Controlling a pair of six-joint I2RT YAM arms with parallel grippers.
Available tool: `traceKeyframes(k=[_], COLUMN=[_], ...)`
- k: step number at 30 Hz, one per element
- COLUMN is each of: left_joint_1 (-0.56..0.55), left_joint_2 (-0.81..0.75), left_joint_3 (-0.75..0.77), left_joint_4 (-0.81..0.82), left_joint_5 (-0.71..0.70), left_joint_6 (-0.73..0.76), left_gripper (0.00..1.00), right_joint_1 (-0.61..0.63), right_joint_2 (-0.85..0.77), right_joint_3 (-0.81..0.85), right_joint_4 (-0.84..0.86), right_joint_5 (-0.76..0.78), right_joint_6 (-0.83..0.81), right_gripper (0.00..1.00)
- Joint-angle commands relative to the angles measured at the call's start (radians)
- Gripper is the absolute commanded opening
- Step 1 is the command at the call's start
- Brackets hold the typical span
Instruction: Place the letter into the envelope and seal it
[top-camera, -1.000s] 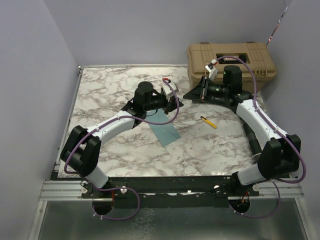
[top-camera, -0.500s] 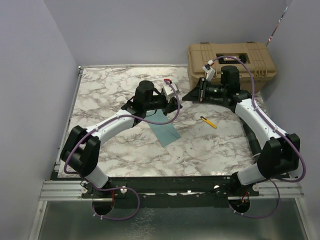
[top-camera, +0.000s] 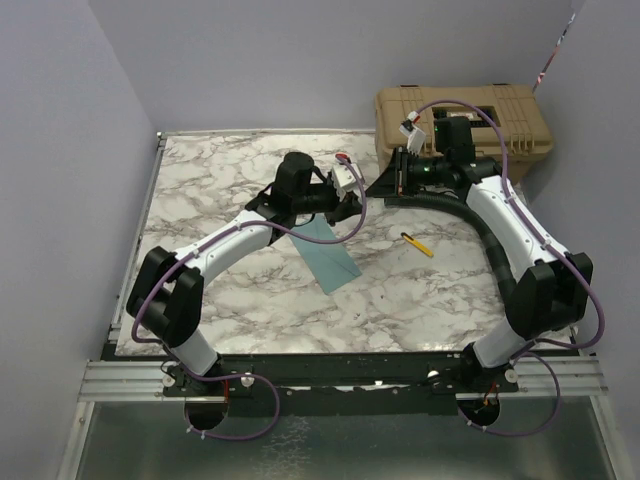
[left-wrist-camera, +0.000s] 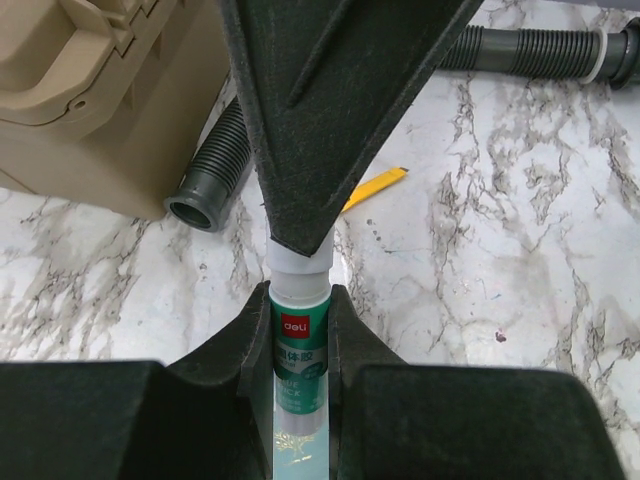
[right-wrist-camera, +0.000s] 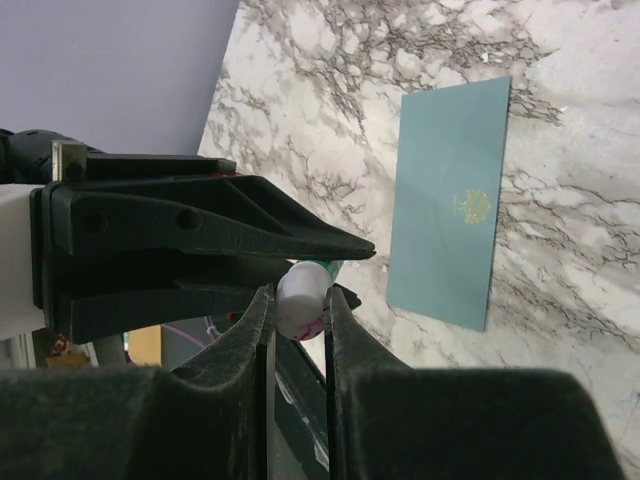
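The teal envelope (top-camera: 328, 255) lies flat on the marble table, flap side down, and shows a small gold mark in the right wrist view (right-wrist-camera: 450, 200). The letter is out of view. My left gripper (left-wrist-camera: 300, 300) is shut on the green-labelled body of a glue stick (left-wrist-camera: 298, 345), held well above the table. My right gripper (right-wrist-camera: 298, 300) meets it head-on and is shut on the stick's white cap (right-wrist-camera: 300, 292). In the top view the two grippers, left (top-camera: 352, 200) and right (top-camera: 385, 185), touch tip to tip.
A tan plastic toolbox (top-camera: 460, 115) stands at the back right, close behind the right wrist, and also shows in the left wrist view (left-wrist-camera: 90, 90). A yellow utility knife lies on the marble to the right of the envelope.
Both grippers have stayed nearly in place, still joined at the glue stick. The right wrist has turned. Both grips are unchanged.
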Motion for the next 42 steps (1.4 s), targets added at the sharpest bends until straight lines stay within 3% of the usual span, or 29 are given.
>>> traceKeyframes(k=[1,10,33,42], left_joint_1=[-0.026,-0.036,-0.13,-0.195], left_joint_2=[0.037,0.053,-0.001,-0.044], left_joint_3=[0.07,0.111,0.203,0.219], left_joint_4=[-0.023,-0.054,-0.069,-0.053], left_joint_5=[0.055,0.04,0.023,0.054], left_joint_6=[0.088,0.179,0.454,0.49], left_gripper=[0.0,0.0,0.0,0.0], right_joint_1=[0.046,0.061,0.115,0.125], right_joint_2=[0.05,0.112,0.136,0.161], right_joint_3=[0.098,0.18,0.124,0.117], right_joint_4=[-0.235,-0.393,-0.37,-0.37], right_joint_5=[-0.026,0.08,0.124,0.111], right_joint_6=[-0.035,-0.076,0.009,0.072], right_gripper=[0.0,0.0,0.0,0.0])
